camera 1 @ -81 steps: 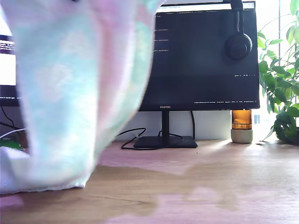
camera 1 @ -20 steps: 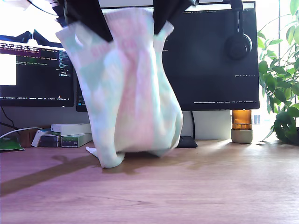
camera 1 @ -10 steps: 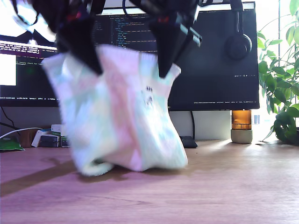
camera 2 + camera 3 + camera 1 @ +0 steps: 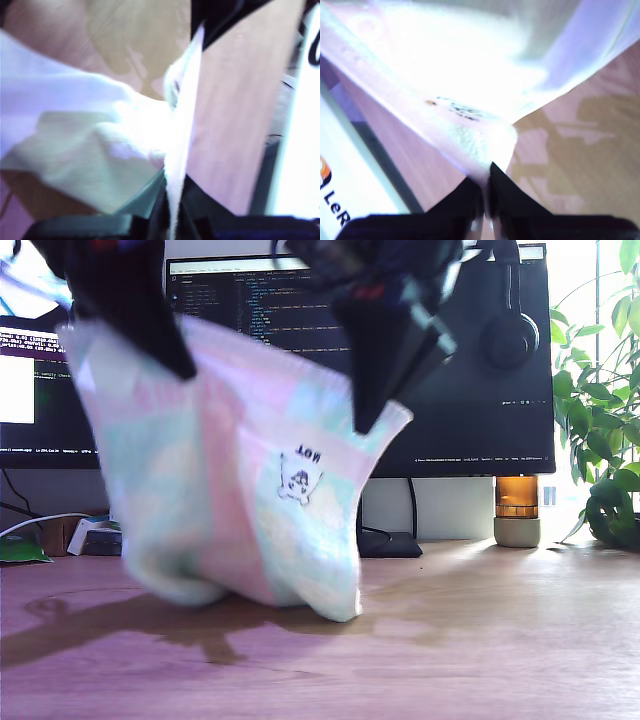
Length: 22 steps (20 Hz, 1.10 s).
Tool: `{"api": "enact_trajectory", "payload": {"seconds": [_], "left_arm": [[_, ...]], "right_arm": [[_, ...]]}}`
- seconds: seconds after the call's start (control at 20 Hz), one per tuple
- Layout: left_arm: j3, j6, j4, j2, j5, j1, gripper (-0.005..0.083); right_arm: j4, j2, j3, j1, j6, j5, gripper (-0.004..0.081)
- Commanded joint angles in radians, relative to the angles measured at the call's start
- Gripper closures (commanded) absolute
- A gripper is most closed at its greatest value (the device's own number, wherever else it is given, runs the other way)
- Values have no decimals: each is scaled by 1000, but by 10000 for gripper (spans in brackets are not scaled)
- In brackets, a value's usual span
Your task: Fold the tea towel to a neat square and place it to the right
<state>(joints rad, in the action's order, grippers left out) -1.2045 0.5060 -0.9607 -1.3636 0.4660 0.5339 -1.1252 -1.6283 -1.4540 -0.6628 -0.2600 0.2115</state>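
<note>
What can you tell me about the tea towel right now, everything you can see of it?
The tea towel is thick, fluffy cloth in pastel patches of pink, mint and blue, with a small dark printed mark near one top corner. It hangs sagging between my first end effector and my second end effector, each shut on a top corner. Its lower fold reaches the wooden desk; blur hides whether they touch.

The tea towel (image 4: 230, 480) hangs nearer the exterior camera than before, its dark printed mark (image 4: 299, 475) now showing larger.
</note>
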Motion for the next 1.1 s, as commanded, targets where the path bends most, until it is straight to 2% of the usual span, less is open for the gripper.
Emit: {"api": "enact_trajectory", "payload": {"seconds": [0.0,0.3,0.45,0.65,0.8,1.05], "left_arm": [[65,-11,-10,-9,-3,6,797],[154,-40,-63,-9,0,95,797],[188,-74,-79,-9,34,149,797],[192,-89,-154,-10,49,252,797],[220,-115,-192,-11,77,291,797],[306,-145,-161,-11,106,351,798]], "right_arm": [[-9,32,81,3,15,-8,782],[-19,195,282,-2,55,-8,782],[-46,262,349,-28,81,0,782],[-109,314,404,-78,97,-1,782],[-172,328,425,-104,96,-1,782],[-224,338,426,-122,88,0,782]]}}
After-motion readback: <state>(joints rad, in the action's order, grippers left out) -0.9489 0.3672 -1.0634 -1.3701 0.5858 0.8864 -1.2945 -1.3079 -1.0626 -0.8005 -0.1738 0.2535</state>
